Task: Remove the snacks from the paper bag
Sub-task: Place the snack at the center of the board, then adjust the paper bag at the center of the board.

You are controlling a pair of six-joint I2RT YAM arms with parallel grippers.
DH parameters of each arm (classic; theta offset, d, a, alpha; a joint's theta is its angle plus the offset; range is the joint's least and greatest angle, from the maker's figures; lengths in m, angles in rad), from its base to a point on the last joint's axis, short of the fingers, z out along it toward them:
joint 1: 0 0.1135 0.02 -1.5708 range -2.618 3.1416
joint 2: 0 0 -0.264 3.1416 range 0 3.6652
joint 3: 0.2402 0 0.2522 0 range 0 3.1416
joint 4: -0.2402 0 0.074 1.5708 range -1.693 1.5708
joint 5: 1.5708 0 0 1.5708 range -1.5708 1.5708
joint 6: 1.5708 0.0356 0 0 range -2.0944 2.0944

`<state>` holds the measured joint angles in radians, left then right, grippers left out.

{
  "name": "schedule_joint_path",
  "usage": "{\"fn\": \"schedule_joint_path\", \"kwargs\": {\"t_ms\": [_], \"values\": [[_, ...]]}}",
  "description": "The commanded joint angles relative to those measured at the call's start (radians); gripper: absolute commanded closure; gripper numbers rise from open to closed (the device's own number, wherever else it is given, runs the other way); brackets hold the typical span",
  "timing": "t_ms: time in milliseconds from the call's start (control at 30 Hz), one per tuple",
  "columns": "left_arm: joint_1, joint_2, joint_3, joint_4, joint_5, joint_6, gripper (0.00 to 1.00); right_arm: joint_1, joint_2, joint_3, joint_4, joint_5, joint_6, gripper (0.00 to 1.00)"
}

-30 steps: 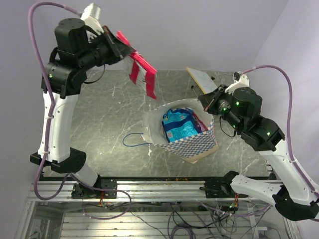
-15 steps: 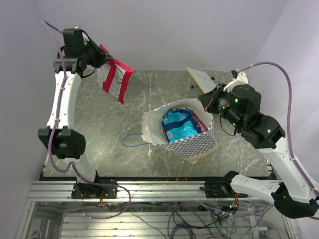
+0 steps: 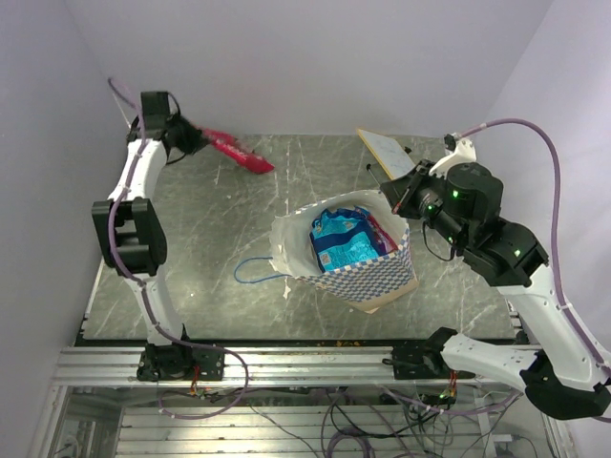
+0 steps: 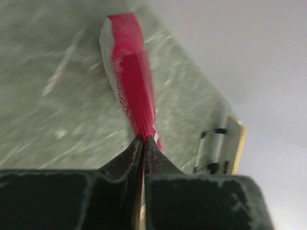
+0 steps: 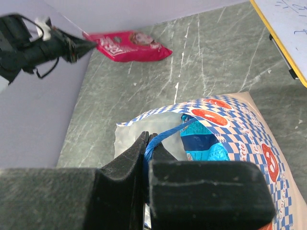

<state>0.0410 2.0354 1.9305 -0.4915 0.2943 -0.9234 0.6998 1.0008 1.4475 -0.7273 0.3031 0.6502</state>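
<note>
Jaws on left gripper (image 4: 144, 139) pinch the red-pink packet (image 4: 130, 67) jutting ahead of them; right gripper (image 5: 147, 140) is clamped on the blue handle (image 5: 171, 130) of the paper bag (image 5: 240, 125).

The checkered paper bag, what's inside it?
A big blue snack packet sits inside the paper bag. Anything underneath it is hidden by that packet and the bag's walls.

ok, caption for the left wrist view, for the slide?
Left gripper pinches the red-pink snack packet by its edge over the grey table.
</note>
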Motion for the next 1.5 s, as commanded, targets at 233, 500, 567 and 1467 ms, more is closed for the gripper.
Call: {"fn": "schedule_joint_path", "kwargs": {"t_ms": [233, 500, 567, 1467], "values": [[0.074, -0.477, -0.613, -0.146, 0.005, 0.18, 0.04, 0.001, -0.013, 0.002, 0.04, -0.073, 0.021, 1.0], [-0.095, -0.845, -0.802, -0.21, 0.146, 0.174, 0.01, 0.0, 0.029, 0.065, 0.017, -0.032, -0.054, 1.0], [-0.125, -0.913, -0.834, -0.195, 0.212, 0.152, 0.01, 0.0, 0.043, 0.081, 0.008, -0.016, -0.068, 1.0], [-0.703, -0.657, -0.511, -0.32, 0.232, 0.033, 0.93, -0.001, 0.094, 0.266, -0.109, 0.461, -0.214, 1.0]]}}
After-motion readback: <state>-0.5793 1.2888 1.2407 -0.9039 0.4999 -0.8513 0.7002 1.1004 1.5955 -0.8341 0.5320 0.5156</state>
